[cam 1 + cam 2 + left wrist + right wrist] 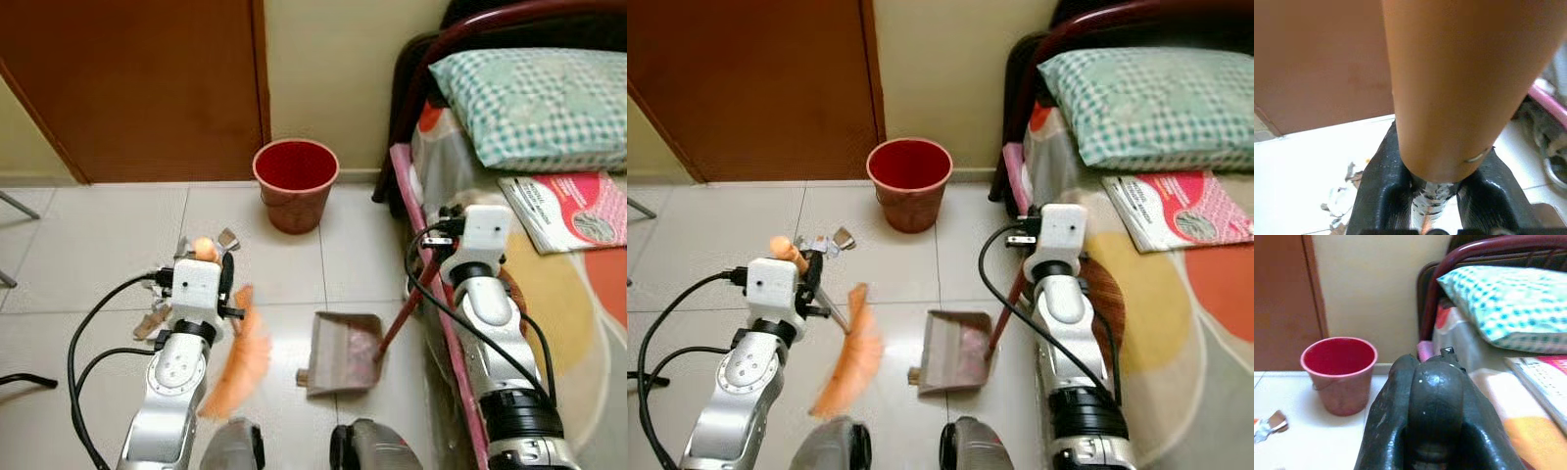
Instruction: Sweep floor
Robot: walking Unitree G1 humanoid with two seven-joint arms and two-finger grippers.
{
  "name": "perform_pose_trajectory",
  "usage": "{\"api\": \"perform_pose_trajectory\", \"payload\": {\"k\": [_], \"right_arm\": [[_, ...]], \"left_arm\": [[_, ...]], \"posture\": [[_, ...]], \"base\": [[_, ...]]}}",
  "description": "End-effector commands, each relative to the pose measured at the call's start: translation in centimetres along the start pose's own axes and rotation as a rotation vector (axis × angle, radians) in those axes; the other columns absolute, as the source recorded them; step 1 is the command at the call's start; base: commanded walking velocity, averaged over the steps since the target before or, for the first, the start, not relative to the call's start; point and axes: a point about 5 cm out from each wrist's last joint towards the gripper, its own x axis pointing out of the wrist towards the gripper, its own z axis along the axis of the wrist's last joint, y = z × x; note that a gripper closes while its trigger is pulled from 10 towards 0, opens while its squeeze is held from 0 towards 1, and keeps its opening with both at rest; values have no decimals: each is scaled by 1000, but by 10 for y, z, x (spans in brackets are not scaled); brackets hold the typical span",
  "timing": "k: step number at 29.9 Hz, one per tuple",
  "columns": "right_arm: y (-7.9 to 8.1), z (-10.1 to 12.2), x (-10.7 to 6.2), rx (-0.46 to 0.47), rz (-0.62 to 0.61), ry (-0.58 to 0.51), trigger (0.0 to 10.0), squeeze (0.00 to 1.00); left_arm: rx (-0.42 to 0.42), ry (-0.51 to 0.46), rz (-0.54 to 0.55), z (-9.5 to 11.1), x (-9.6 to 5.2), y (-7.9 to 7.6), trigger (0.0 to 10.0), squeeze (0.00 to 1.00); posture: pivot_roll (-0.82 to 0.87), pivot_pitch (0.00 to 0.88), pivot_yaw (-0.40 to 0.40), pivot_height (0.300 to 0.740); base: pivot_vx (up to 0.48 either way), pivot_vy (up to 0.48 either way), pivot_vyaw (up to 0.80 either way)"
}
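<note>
The floor (88,255) is glossy pale tile, the door (147,78) smooth brown wood. The bucket (296,184) is red plastic; the pillow (534,103) is checked cloth.

Both arms reach forward, fingers (1381,196) of each clamped tight.

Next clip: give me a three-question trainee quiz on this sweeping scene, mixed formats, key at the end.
1. True or false: the red bucket stands against the wall between the door and the bed.
2. Which hand holds the orange broom?
A. left
B. right
3. Fill in: the right hand holds the ____ of the dustpan.

Key: 1 true. 2 A, the left hand. 3 handle.
</note>
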Motion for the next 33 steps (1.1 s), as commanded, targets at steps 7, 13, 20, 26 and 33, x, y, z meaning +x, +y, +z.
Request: {"api": "perform_pose_trajectory", "payload": {"k": [7,13,20,26,33], "right_arm": [[2,6,5,-66,-8,-34,10000,0],[6,1,7,-74,-7,-25,10000,0],[26,-12,8,-87,-6,20,10000,0],[36,-17,8,-79,26,32,10000,0],[45,-23,8,-59,32,54,10000,0]], "left_arm": [[-18,86,-29,-14,-5,-5,10000,0],[-54,92,-105,-12,-4,-17,10000,0],[-84,81,-263,-4,2,-43,10000,0],[-118,67,-330,4,8,-58,10000,0],[-276,5,-350,30,25,-78,10000,0]], "posture": [[16,164,-60,740],[16,168,-58,740],[33,171,-62,740],[32,172,-64,740],[28,166,-65,740]], "base": [[0,0,0],[0,0,0],[0,0,0],[0,0,0],[0,0,0]]}}
